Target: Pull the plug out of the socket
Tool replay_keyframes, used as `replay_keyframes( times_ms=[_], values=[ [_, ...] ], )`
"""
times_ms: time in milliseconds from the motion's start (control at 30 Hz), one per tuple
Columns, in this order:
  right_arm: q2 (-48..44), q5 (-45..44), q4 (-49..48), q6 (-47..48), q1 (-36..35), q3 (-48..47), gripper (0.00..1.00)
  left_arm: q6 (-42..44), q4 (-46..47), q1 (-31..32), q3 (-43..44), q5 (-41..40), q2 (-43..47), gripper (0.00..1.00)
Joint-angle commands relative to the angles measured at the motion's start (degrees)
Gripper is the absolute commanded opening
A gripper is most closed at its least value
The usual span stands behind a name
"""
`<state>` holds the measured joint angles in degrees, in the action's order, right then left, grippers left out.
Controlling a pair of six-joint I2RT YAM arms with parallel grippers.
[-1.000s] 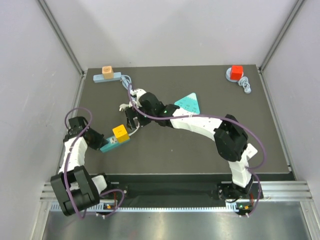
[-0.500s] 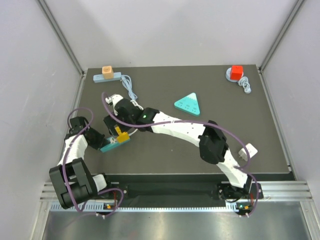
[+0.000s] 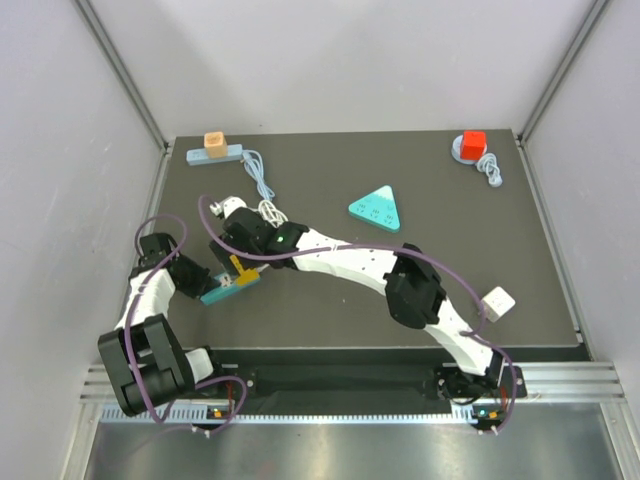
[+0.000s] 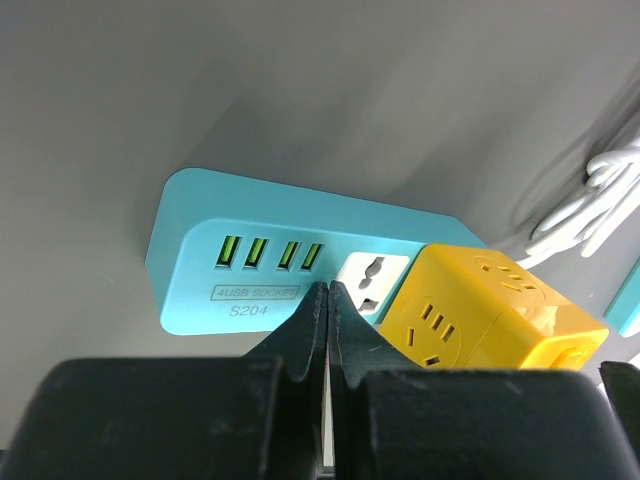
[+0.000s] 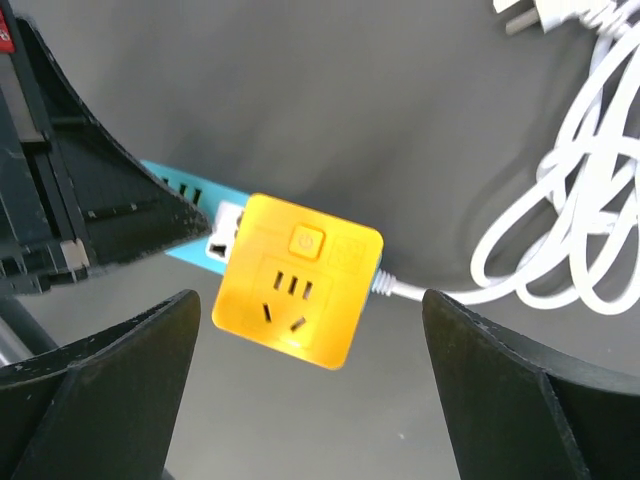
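A yellow cube plug (image 5: 295, 292) sits plugged into the right end of a teal socket strip (image 4: 220, 262) on the dark table; a white cable (image 5: 560, 230) leads off from that end. My right gripper (image 5: 312, 298) is open and hangs right over the plug, one finger on each side, not touching it. In the top view it (image 3: 238, 256) covers most of the plug (image 3: 241, 270). My left gripper (image 4: 328, 292) is shut, its tips down on the strip's top next to the USB ports. In the top view it (image 3: 203, 283) is at the strip's left end (image 3: 215, 292).
A second teal strip with an orange plug (image 3: 215, 147) lies at the back left. The near strip's white cable (image 3: 262, 190) coils near my right wrist. A teal triangle (image 3: 376, 207), a red cube on a grey disc (image 3: 472, 145) and a white adapter (image 3: 497, 302) lie to the right.
My right arm has swung left and forward, bringing its open gripper from beside the cable coil to over the yellow plug. The left gripper has stayed on the strip.
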<state>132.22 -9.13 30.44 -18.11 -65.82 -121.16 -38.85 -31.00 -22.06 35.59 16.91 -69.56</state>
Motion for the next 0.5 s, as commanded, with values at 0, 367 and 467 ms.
replay_keyframes(
  times_ms=[0,367,467],
  values=[
    [1.80,-2.73,-1.52,-0.61,-1.33,-3.81,0.90,1.06,-0.90,-0.44,-0.53,-4.42,-1.54,0.00],
    [5.06,-4.84,-2.92,-3.07,-3.17,-6.63,0.85,1.50,-1.69,-0.44,0.09,-4.07,-1.81,0.00],
    [5.68,-5.73,-2.84,-3.51,-3.43,-7.07,0.81,1.50,-1.78,-0.43,0.18,-4.16,-2.16,0.00]
  ],
)
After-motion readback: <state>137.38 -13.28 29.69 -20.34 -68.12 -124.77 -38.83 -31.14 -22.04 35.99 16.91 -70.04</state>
